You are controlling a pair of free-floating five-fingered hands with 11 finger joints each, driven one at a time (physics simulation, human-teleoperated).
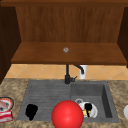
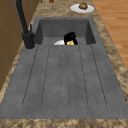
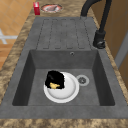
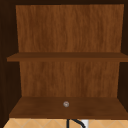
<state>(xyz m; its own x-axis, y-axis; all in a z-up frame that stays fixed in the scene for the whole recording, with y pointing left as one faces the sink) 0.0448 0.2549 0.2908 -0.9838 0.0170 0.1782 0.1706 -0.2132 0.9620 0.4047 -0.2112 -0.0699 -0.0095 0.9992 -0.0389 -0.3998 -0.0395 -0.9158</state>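
Note:
My right hand [image 1: 88, 107] is down in the sink basin [image 1: 106, 100], over a white plate [image 1: 93, 112]. In the right side view this hand [image 3: 55, 78] rests on the plate [image 3: 67, 91], fingers curled over a small yellow thing [image 3: 53, 85]. The left side view has the same hand [image 2: 70, 37] and yellow thing [image 2: 70, 43] at the far end of the sink. My left hand [image 1: 31, 111] hangs over the drainboard [image 1: 47, 95] at the front left, fingers relaxed and pointing down, holding nothing. A big red ball [image 1: 67, 115] sits in front of the sink's middle.
A black faucet [image 1: 67, 75] stands behind the sink, with a drain [image 3: 82, 80] beside the plate. A red box [image 3: 36, 8] and a plate of food [image 3: 51, 8] lie on the left counter. Another plate with brown food [image 2: 82, 7] lies right. A small grey knob [image 4: 66, 104] sits on the lower cabinet shelf [image 4: 37, 107].

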